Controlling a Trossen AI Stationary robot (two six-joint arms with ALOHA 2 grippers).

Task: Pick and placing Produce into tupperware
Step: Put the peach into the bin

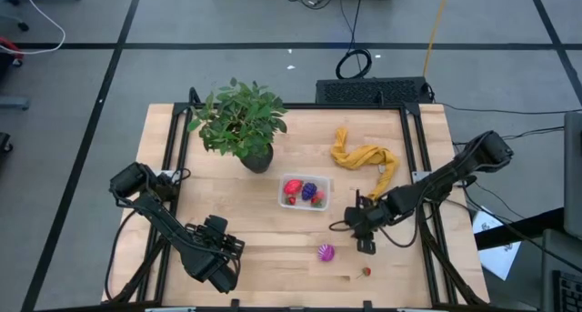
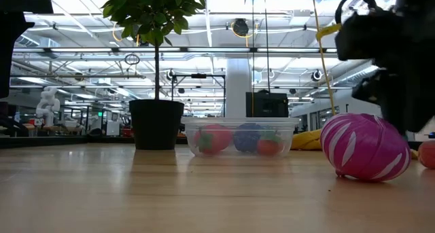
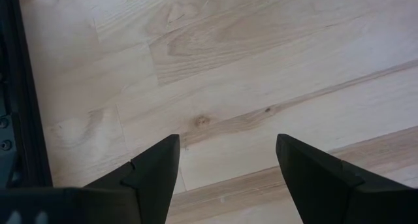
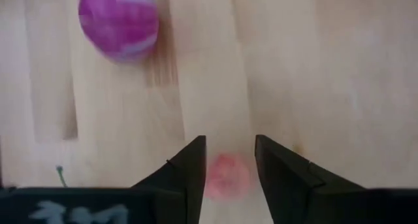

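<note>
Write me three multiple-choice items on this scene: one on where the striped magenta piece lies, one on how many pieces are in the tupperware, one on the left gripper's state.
1. Where does the striped magenta piece lie?
A. In the tupperware
B. On the bare table, outside the tupperware
C. On the yellow cloth

2. How many pieces of produce are in the tupperware?
A. None
B. One
C. Three

3. How is the left gripper?
A. Open, with nothing between its fingers
B. Shut on a red piece
C. Holding the yellow cloth

Answers:
1 B: the high view shows it on wood, apart from the tupperware.
2 C: two red pieces and a purple one sit inside.
3 A: the left wrist view shows only bare wood between the spread fingers.
</note>
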